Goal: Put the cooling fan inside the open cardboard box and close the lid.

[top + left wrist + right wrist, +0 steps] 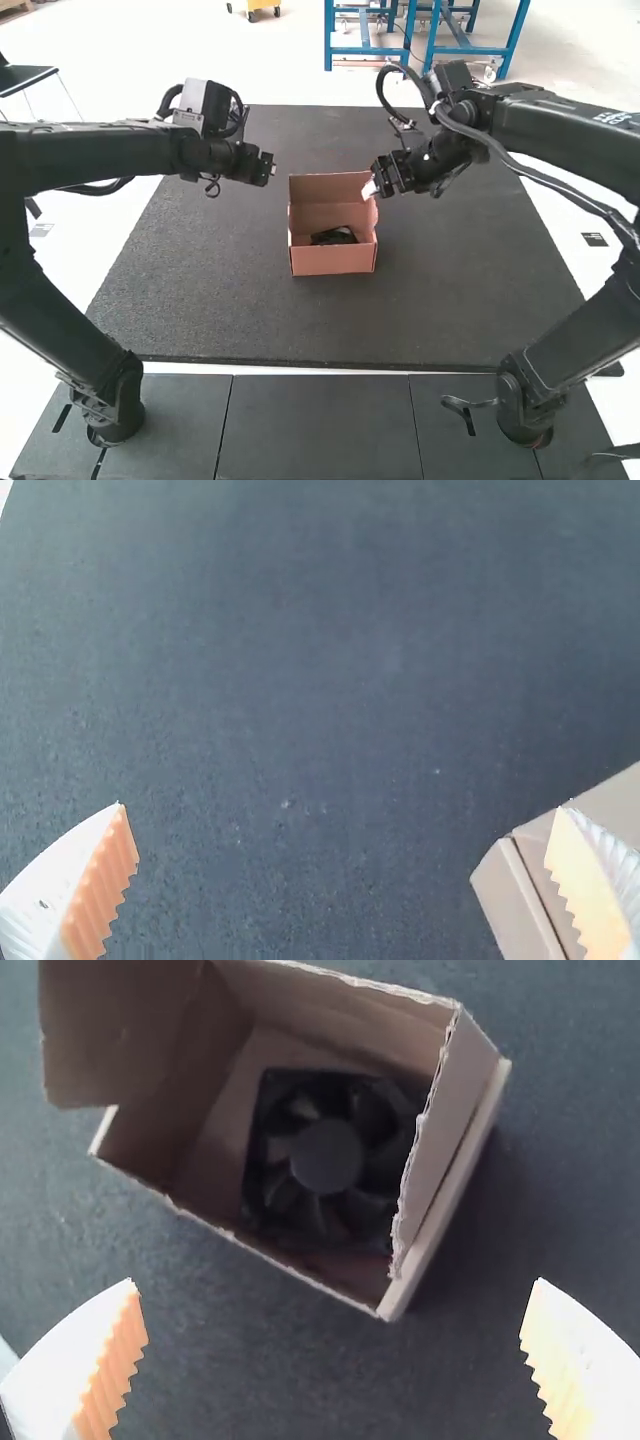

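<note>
High view: the cardboard box (332, 240) sits open mid-mat (200, 270), and the dark shape inside looks like the cooling fan (333, 237). The left gripper (268, 168) is off the box's far left corner and the right gripper (375, 187) at its far right. Left wrist view: ribbed fingers (95, 880) spread wide over the mat, a box corner beside one pad. Right wrist view: fingers wide apart too, holding nothing, fan flat on the box floor, lid flap (110, 1040) up.

A robotics lab bench; left arm (100, 150) bolted at 7 o'clock, right arm (560, 125) at 5 o'clock, on dark base plates (320, 425); black rubber mat (200, 270) over the white table (100, 230).
</note>
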You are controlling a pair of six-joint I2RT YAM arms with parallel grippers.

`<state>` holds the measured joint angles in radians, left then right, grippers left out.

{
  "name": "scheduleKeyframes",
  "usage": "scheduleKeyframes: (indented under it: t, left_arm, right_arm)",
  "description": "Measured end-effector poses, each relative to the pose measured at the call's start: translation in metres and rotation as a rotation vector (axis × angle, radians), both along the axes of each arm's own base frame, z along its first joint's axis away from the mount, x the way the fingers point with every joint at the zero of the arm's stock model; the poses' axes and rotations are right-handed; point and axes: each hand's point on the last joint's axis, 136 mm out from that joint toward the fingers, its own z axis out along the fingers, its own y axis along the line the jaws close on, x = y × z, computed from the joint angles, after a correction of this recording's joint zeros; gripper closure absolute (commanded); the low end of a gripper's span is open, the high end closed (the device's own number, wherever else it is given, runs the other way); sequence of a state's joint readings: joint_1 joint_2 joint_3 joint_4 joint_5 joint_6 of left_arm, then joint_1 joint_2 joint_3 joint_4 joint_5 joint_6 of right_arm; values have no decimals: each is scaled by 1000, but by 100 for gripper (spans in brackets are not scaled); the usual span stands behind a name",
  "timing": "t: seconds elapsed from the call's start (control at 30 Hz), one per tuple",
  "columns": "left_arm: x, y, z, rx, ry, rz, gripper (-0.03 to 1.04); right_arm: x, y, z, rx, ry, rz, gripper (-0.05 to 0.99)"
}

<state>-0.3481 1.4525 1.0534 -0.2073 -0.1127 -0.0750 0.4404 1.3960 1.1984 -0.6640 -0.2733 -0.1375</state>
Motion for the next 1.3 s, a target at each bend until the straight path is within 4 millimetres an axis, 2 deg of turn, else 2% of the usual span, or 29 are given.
scheduleKeyframes:
  t: [0.17, 0.5, 0.77, 1.3]
  left_arm:
    - [5, -2, 7, -4, -12, 0, 5]
    - [15, -17, 4, 2, -2, -22, 5]
    - [12, -36, 3, 10, 12, -65, 5]
    - [-8, -45, -17, 37, 111, -114, 5]
  right_arm:
    - [-4, -2, 16, 25, -38, -9, 9]
    - [-12, -6, 39, 54, -92, -12, 9]
    - [-16, -8, 41, 56, -86, -18, 5]
    - [-17, -8, 41, 55, -82, -20, 4]
